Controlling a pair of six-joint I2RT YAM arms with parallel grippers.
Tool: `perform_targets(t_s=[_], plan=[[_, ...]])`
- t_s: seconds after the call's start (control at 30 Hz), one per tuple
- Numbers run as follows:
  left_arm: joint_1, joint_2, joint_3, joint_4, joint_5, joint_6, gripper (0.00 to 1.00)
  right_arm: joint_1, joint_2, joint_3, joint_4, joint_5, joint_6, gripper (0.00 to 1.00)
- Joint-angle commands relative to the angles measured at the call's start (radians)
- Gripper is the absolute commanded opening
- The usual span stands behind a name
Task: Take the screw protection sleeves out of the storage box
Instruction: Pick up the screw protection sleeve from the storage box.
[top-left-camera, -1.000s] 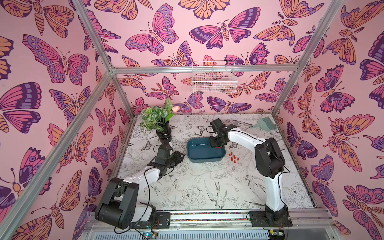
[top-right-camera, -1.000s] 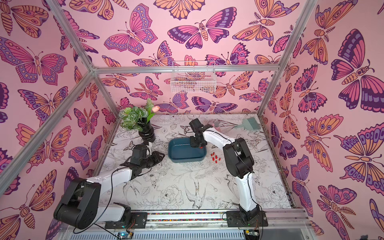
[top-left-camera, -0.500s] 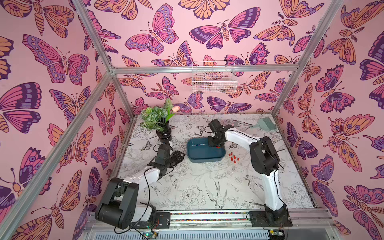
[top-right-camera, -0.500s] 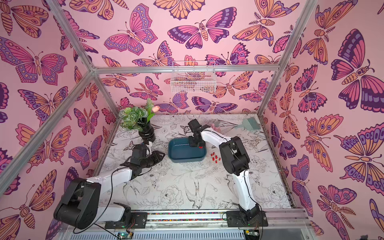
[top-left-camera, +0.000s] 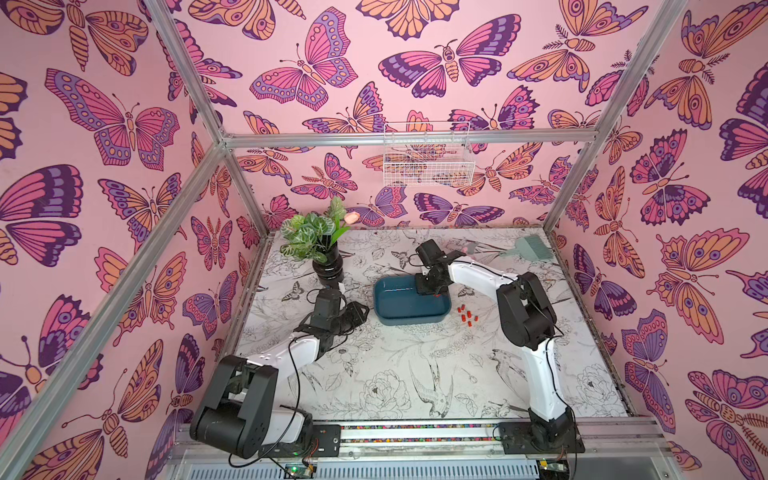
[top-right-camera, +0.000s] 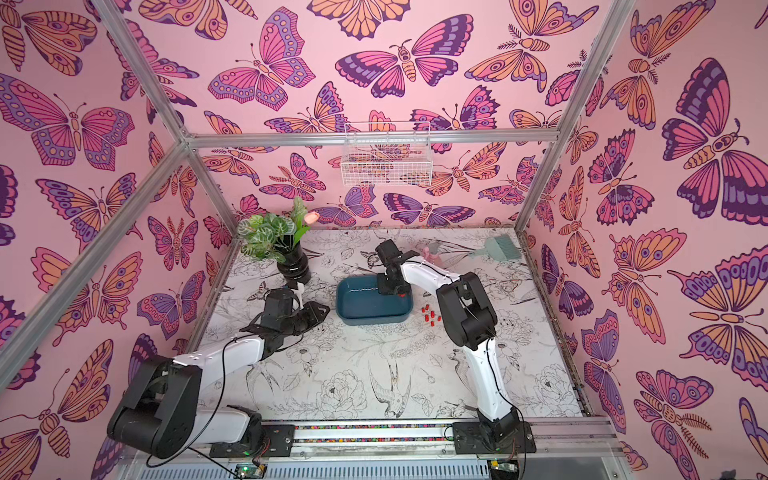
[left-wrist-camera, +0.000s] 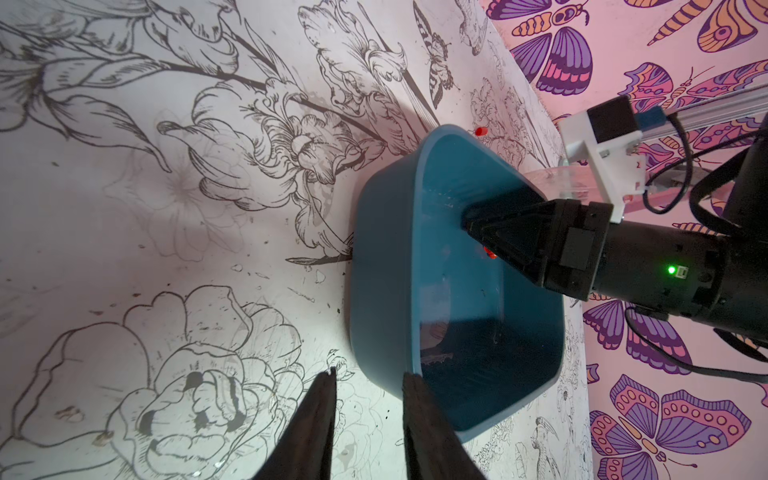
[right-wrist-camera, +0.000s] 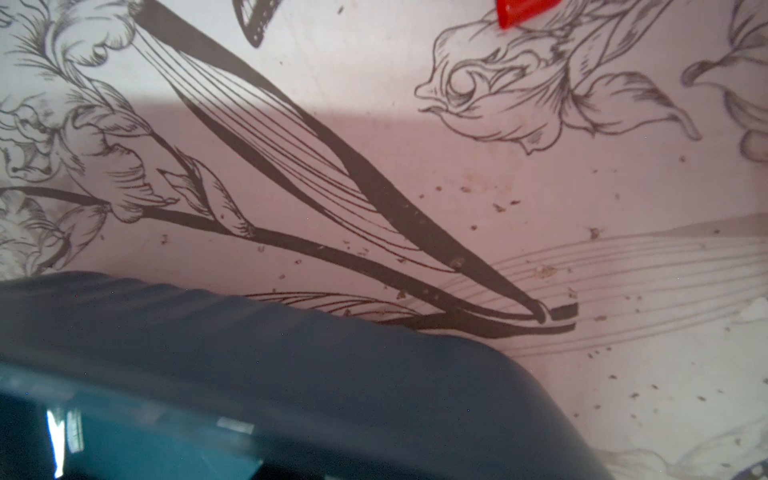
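Note:
The storage box (top-left-camera: 411, 321) (top-right-camera: 374, 319) is a dark teal tray in the middle of the table. My right gripper (top-left-camera: 434, 292) (top-right-camera: 399, 292) points down into its back right corner. A red screw protection sleeve (left-wrist-camera: 490, 252) (top-left-camera: 436, 296) peeks out at its fingers, which the left wrist view shows side-on, so their gap is hidden. Several more sleeves (top-left-camera: 467, 314) (top-right-camera: 432, 316) lie on the table right of the box; the right wrist view catches one sleeve (right-wrist-camera: 523, 12) beyond the box wall (right-wrist-camera: 291, 353). My left gripper (left-wrist-camera: 368, 376) (top-left-camera: 360, 311) stands open at the box's left end, one fingertip by the rim.
A black vase with a green plant (top-left-camera: 328, 266) stands at the back left, close behind my left arm. A pale green scoop (top-left-camera: 530, 249) lies at the back right. A white wire basket (top-left-camera: 428, 160) hangs on the back wall.
My right arm's elbow has swung a little to the left and its gripper has shifted slightly at the box's back right corner. The left arm has not moved.

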Motion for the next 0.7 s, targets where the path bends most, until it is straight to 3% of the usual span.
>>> perform_targets(t_s=[0.0, 0.23, 0.67], plan=[[0.004, 0.0, 0.0, 0.015, 0.012, 0.014, 0.32, 0.006, 0.035, 0.021, 0.009, 0.008, 0.012, 0.4], [0.003, 0.002, 0.001, 0.015, 0.014, 0.014, 0.32, 0.008, 0.047, 0.022, 0.016, 0.015, 0.019, 0.34], [0.003, 0.003, 0.001, 0.013, 0.013, 0.014, 0.32, 0.011, 0.029, 0.01, 0.016, 0.018, 0.02, 0.13]])
